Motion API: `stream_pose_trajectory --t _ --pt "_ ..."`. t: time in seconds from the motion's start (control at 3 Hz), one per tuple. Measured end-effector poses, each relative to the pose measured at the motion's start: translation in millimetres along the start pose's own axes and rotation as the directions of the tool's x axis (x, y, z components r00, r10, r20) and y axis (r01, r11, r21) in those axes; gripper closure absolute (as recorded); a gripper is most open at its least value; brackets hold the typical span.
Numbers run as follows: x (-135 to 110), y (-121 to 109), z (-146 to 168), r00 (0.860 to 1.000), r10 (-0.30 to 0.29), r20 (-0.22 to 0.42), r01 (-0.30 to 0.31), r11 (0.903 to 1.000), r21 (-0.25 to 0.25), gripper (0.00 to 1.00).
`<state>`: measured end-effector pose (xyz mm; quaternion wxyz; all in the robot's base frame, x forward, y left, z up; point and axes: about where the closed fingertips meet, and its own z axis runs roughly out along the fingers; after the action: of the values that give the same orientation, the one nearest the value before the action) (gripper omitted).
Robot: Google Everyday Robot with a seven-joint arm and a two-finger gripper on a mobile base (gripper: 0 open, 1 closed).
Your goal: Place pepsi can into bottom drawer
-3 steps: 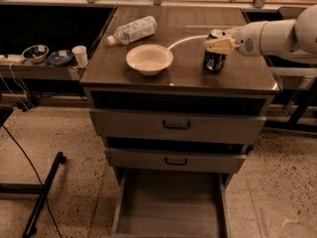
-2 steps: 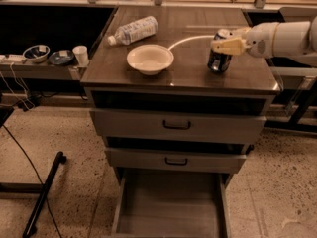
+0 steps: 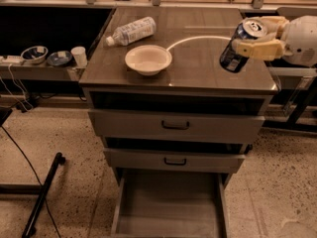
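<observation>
The pepsi can (image 3: 237, 51) is dark blue with a silver top. It hangs tilted above the right side of the cabinet top, top leaning toward the right. My gripper (image 3: 252, 43) reaches in from the right and is shut on the can, its cream fingers (image 3: 257, 49) wrapped around the upper part. The bottom drawer (image 3: 171, 202) is pulled out at the foot of the cabinet, a shallow grey tray with nothing in it. It lies well below and to the left of the can.
A cream bowl (image 3: 148, 59) and a clear plastic bottle (image 3: 131, 31) lying on its side rest on the cabinet top (image 3: 198, 68). The two upper drawers with black handles (image 3: 175, 126) are closed. Small bowls and a cup (image 3: 78, 55) sit on a low shelf at left.
The gripper has lifted the pepsi can off the cabinet top, moved it to the right, and tilted it.
</observation>
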<state>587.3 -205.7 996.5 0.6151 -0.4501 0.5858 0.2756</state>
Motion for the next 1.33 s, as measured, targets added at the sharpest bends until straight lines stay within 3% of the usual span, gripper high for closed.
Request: stream_pose_trajectory --t 0.33,0.67,1.0,1.33 --pt "5 10 -3 0.998 -0.065 0.004 0.065 0.9978 -0.006 1.0" --pt "18 7 3 0.998 -0.052 0.02 0.053 0.9986 -0.007 1.0" --pt "68 38 8 0.996 -0.029 0.087 0.035 0.9974 -0.064 1.0" --pt "128 96 8 0.999 -0.006 0.039 0.013 0.9821 -0.188 1.0"
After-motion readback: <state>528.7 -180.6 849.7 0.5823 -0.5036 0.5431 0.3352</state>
